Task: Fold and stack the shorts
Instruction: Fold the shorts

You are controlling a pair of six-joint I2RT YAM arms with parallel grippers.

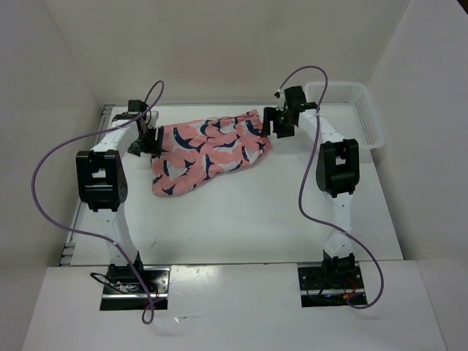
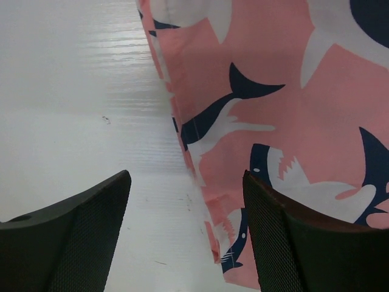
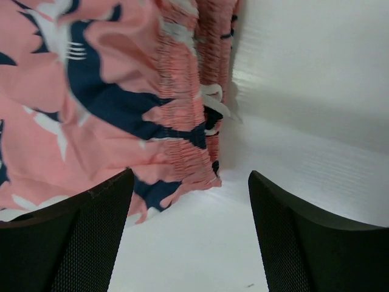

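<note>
Now our left end effector (image 2: 185,201) hangs wide open and empty astride the left hem of the shorts (image 1: 208,150), which lie rumpled on the bench (image 1: 241,219). Our right end effector (image 3: 189,201), equally open and empty, frames the elastic waistband. We should pinch both edges low and together.

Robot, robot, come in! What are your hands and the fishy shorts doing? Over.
Both open: left hand, right hand, holding nothing. Fishy shorts rumpled on table, not folded. White basket off to the side.

walls (image 1: 219,44): plain white on three sides | table (image 1: 241,219): white, ribbed surface | light: soft, even
</note>
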